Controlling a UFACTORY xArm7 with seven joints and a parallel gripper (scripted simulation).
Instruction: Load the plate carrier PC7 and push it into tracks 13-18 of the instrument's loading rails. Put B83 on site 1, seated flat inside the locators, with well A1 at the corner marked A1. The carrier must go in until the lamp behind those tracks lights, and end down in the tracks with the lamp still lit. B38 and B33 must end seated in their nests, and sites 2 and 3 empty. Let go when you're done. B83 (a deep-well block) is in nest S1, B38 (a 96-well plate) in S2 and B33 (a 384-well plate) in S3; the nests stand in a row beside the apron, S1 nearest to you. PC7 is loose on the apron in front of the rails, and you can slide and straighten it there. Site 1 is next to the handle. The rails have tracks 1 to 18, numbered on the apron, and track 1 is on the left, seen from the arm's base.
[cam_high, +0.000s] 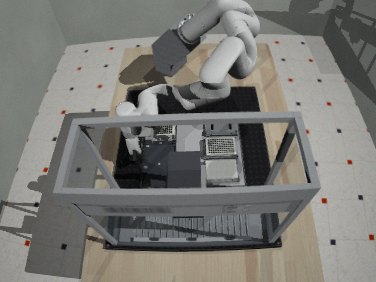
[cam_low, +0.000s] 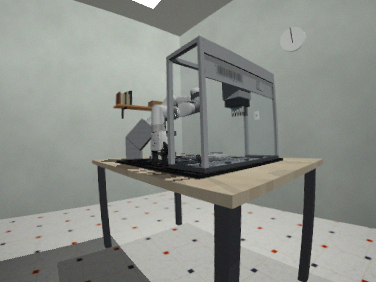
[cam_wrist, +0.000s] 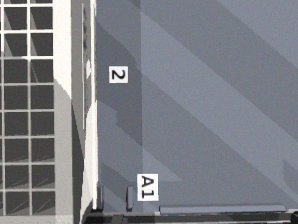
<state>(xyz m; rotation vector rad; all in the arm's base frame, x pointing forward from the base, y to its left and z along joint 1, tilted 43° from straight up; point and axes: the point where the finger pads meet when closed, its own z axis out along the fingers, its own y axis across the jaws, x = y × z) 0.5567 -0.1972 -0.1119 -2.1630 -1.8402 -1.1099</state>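
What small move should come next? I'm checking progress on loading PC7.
Probably back the open, empty pincer away to the left, off the carrier's side. The block already appears to sit on the carrier beside the bare site marked 2, and the carrier looks short of the rails.

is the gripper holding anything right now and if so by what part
Nothing is held. The gripper is open and empty, down low at the carrier's left side beside a white gridded block.

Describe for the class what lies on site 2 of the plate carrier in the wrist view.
Site 2 shows only bare grey surface with its "2" label and "A1" corner mark. A gridded deep-well block sits beside it; whatever lies under that block is hidden.
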